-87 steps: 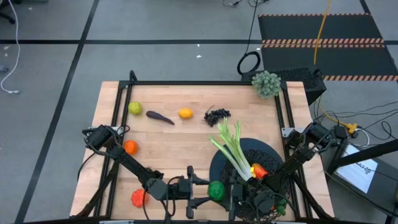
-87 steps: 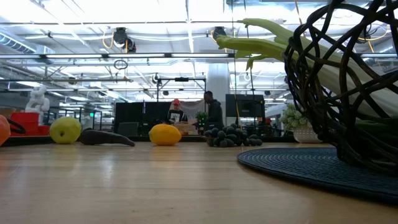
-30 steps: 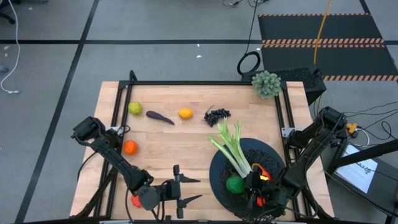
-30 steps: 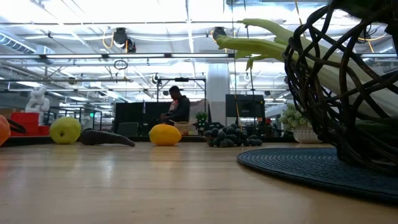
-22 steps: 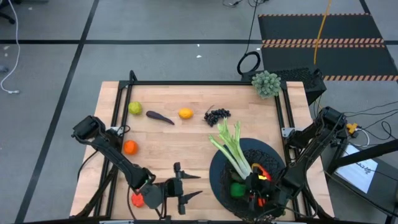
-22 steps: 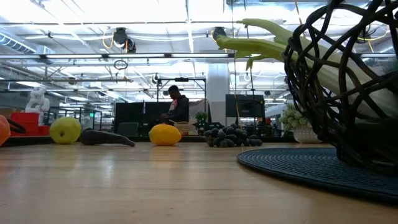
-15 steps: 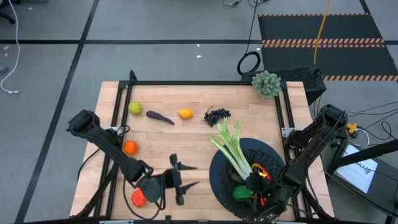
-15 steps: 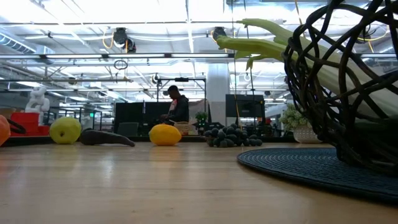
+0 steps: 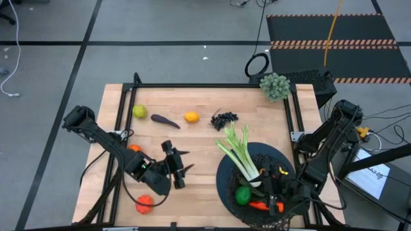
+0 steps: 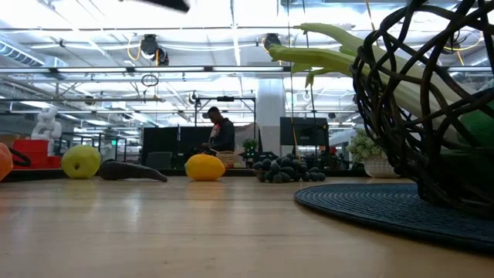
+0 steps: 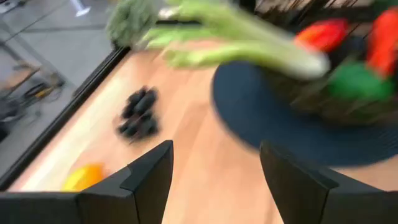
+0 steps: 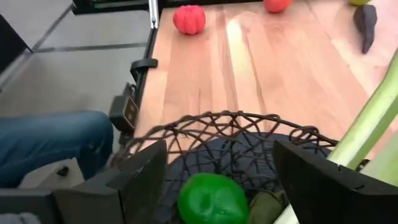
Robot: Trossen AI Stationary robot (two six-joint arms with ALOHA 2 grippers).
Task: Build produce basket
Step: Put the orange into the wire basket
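Note:
The black wire basket (image 9: 226,174) stands on a dark mat at the near right. It holds a celery stalk (image 9: 240,156), a green lime (image 9: 243,196) and a red-orange piece (image 9: 259,206). My right gripper (image 9: 273,190) is open and empty above the basket, pointing toward the table's left; the lime (image 12: 211,199) lies below it. My left gripper (image 9: 180,163) is open and empty above the table's middle, left of the basket. On the far part of the table lie a yellow-green fruit (image 9: 139,111), an eggplant (image 9: 165,120), a yellow-orange fruit (image 9: 191,117) and grapes (image 9: 224,119).
An orange (image 9: 134,149) lies partly under my left arm, and a red fruit (image 9: 144,203) lies at the near left. A grey-green bumpy clump (image 9: 275,85) sits at the far right corner. A person's leg in blue cloth (image 12: 56,137) shows beside the table's near edge.
My left gripper has gone from the near edge toward the table's far edge, still open. My right gripper has drawn back a little toward the table's right over the basket, still open. The lime has gone from between the grippers into the basket.

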